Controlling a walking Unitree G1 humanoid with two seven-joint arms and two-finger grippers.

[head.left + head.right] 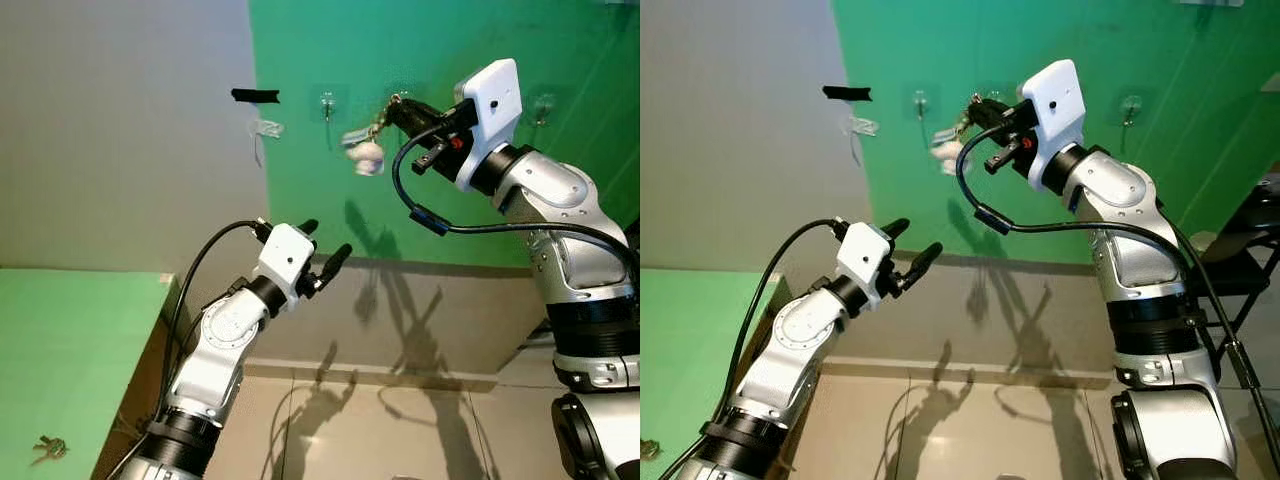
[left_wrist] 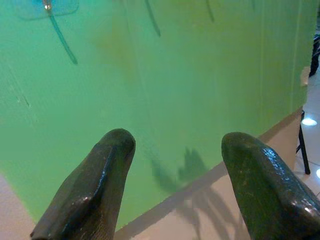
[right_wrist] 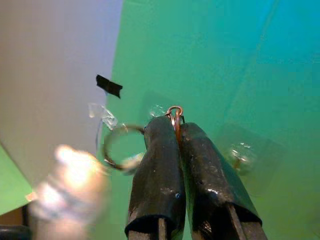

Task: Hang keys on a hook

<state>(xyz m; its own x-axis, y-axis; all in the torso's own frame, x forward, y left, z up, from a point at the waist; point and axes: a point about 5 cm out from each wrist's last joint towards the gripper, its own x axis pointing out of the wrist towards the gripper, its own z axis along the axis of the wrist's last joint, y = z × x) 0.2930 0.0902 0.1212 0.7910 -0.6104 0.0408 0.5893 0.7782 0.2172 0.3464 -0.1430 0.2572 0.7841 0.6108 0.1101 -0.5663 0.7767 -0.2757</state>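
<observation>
Three wall hooks [image 1: 327,103], two key bunches [image 1: 365,150], one black tape strip [image 1: 255,96].

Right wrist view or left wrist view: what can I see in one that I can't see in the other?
The right wrist view shows the right gripper, jaws shut on the key ring, with a blurry pale charm hanging from it, black tape and the grey wall. The left wrist view shows the left gripper, jaws open and holding nothing, and the floor with shadows. Both show the green wall and a hook on it.
</observation>
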